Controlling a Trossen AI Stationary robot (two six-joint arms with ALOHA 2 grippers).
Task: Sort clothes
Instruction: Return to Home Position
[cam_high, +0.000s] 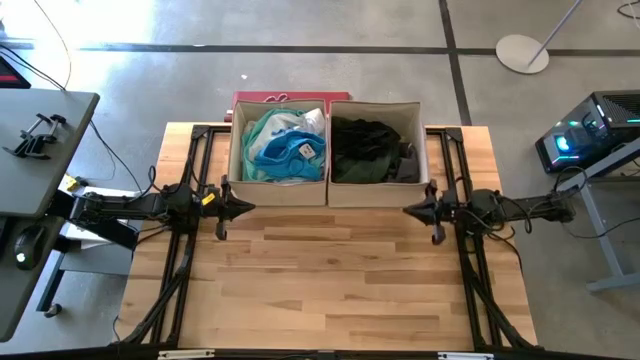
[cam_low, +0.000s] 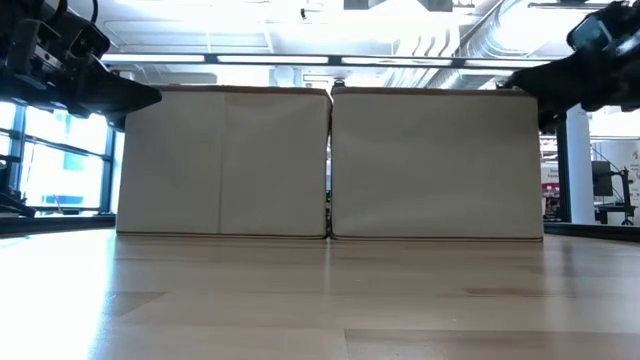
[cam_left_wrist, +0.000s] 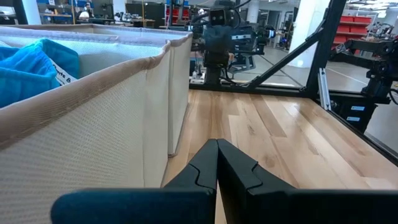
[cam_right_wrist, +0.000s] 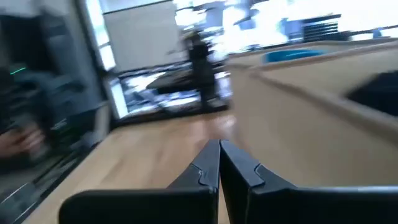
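Jaws on both arms are pressed together and hold nothing, as each wrist view shows with the two dark fingers meeting along their length. The left arm and right arm reach in low from opposite edges of the bench, so the left jaws and right jaws point toward each other, well apart across bare wood. Just beside the left jaws, running along their flank, stands the left bin. The pale clothes are heaped inside it, teal, bright blue and white, past its wall from the tips. The right bin sits the same way beside the right jaws and holds the dark clothes, black, charcoal and dark green. The two bins touch wall to wall between the two sets of tips, and a corner of bright blue cloth shows above the near rim in the left wrist view. No garment lies on the wood between or in front of the jaws, so the sorting looks finished, light on one side and dark on the other. Shut, empty jaws suit arms that have nothing left to carry and are likely pulling back to rest. The main hazard is closeness: either set of tips could catch a soft bin wall and drag it out of line.
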